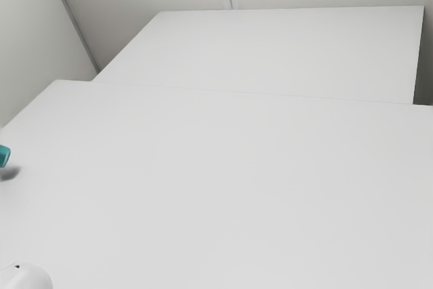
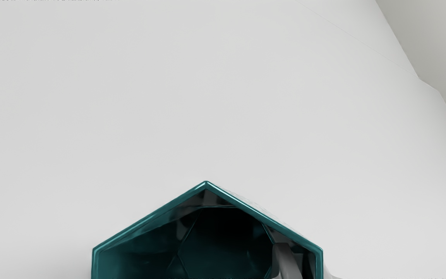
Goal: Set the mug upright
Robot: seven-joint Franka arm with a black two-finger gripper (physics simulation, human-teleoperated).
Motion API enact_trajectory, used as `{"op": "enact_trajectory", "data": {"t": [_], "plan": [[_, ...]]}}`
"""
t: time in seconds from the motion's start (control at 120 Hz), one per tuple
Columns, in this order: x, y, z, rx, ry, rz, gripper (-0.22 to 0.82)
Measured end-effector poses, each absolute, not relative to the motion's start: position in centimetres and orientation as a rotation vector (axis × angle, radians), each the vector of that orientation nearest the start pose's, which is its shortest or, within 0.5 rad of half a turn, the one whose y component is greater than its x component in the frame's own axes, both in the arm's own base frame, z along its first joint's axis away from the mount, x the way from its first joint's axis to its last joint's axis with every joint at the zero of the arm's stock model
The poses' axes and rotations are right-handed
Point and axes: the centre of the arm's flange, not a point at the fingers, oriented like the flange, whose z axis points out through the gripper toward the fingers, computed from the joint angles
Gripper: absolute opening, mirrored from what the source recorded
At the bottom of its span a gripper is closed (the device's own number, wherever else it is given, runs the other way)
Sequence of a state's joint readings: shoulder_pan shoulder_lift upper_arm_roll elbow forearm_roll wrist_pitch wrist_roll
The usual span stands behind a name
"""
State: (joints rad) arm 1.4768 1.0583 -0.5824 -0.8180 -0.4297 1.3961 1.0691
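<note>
The mug (image 2: 207, 240) is at the exterior view's left edge, its mouth facing the hand (image 2: 288, 263), which holds it by the rim.

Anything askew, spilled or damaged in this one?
No spill or damage is visible. At the exterior view's left edge, though, the teal mug seems raised above its shadow on the table, perhaps lifted.

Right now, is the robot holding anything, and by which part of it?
Yes, the teal mug: the gripper holds it by its rim, with a finger reaching inside the wall.
</note>
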Motion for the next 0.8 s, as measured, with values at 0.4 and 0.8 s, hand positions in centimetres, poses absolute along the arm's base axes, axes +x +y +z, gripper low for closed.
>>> {"op": "enact_trajectory", "data": {"t": [0.4,0.8], "plan": [[41.1,48.2,50.9,2.508,-0.249,0.272,-0.18],[51.8,30.5,48.5,2.673,-0.413,-0.045,-0.18]]}}
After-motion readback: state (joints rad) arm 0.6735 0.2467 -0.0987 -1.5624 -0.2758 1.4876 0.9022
